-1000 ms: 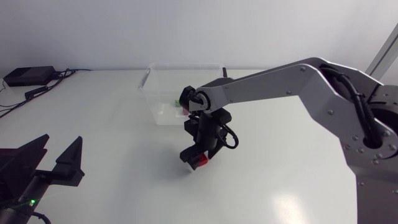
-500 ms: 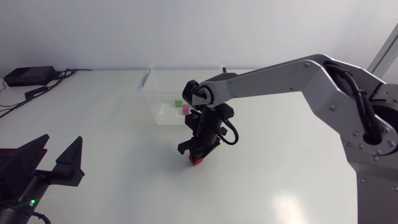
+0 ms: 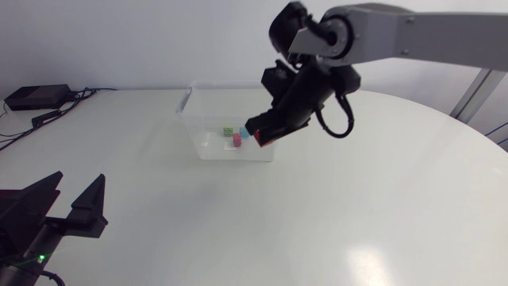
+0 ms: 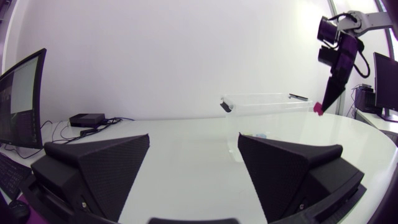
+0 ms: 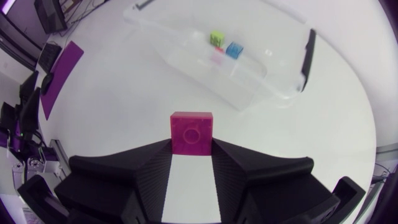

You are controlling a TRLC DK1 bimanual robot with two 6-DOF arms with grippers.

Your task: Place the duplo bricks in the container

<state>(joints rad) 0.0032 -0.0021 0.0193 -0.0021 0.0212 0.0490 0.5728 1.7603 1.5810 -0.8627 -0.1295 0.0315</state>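
My right gripper [image 3: 263, 135] hangs in the air in front of the near right corner of the clear container [image 3: 208, 151], shut on a magenta duplo brick [image 3: 261, 141]. In the right wrist view the brick [image 5: 191, 132] sits pinched between both fingers, with the container [image 5: 273, 84] below and ahead. Three small bricks lie inside: green [image 5: 216, 37], blue [image 5: 234, 49] and pink [image 5: 217, 56]. My left gripper [image 4: 193, 138] hangs in the air near the table's front left, fingers wide apart and holding nothing. From there the right gripper [image 4: 329, 93] and its brick [image 4: 319, 109] show to the right of the container [image 4: 267, 99].
A black box [image 3: 36, 97] with cables lies at the table's far left corner. The container has black latches [image 5: 306, 56] on its ends. Bare white tabletop [image 3: 262, 222] stretches between the container and the front edge.
The right gripper closed on the magenta brick down on the table, then lifted it and carried it back towards the container's near right corner. The left arm stayed still.
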